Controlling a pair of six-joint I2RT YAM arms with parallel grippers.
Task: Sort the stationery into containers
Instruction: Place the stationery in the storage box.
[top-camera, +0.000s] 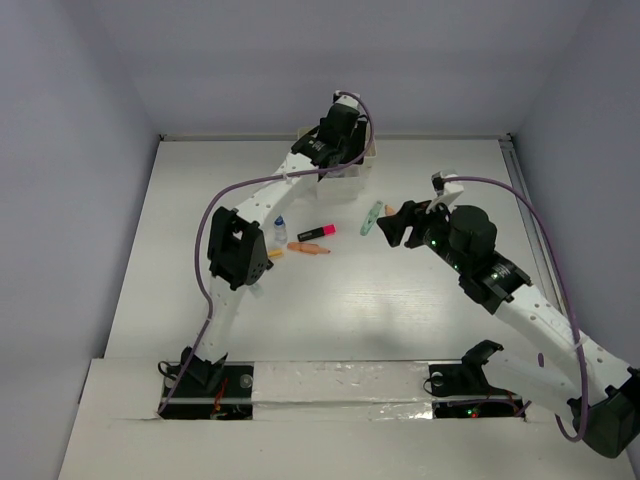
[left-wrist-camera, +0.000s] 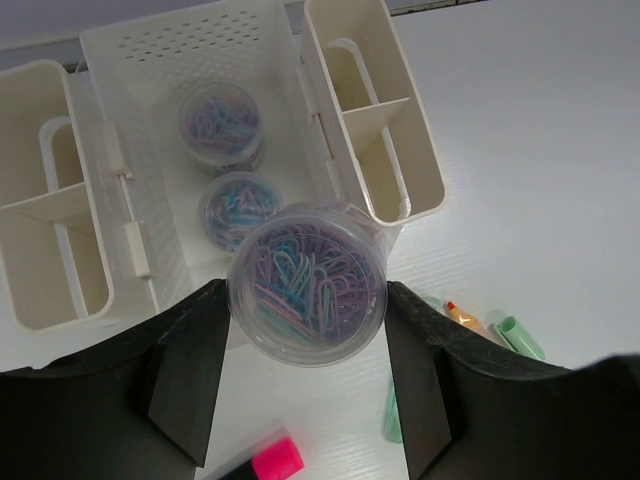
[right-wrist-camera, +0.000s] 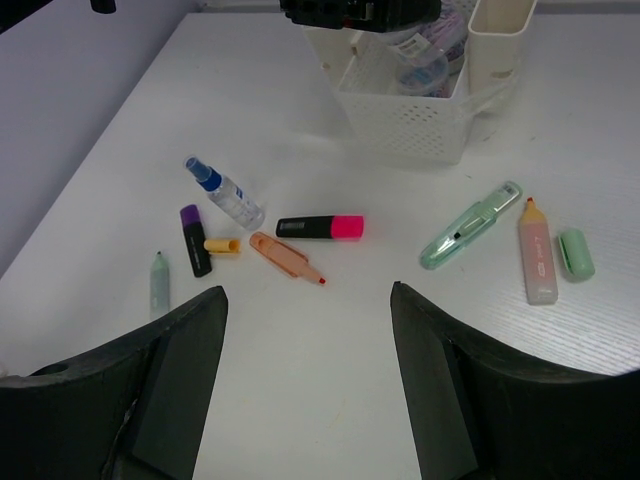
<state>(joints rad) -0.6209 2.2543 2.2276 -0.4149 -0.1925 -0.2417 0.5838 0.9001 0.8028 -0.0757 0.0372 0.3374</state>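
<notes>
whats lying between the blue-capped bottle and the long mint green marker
The pink-black marker lies between them, clearest in the right wrist view.

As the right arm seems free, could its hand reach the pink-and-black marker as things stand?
Probably yes: the right hand is open and empty, and the pink-and-black marker lies in the open ahead of it, with the peach marker and the blue-capped bottle close by.

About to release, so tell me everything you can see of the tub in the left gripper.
The tub is small, round, clear plastic, lidded, packed with pastel paper clips. Black fingers of the left gripper pinch its sides, lid facing the wrist camera. It hangs over the near end of the middle section of the white organizer, where two similar tubs lie.
</notes>
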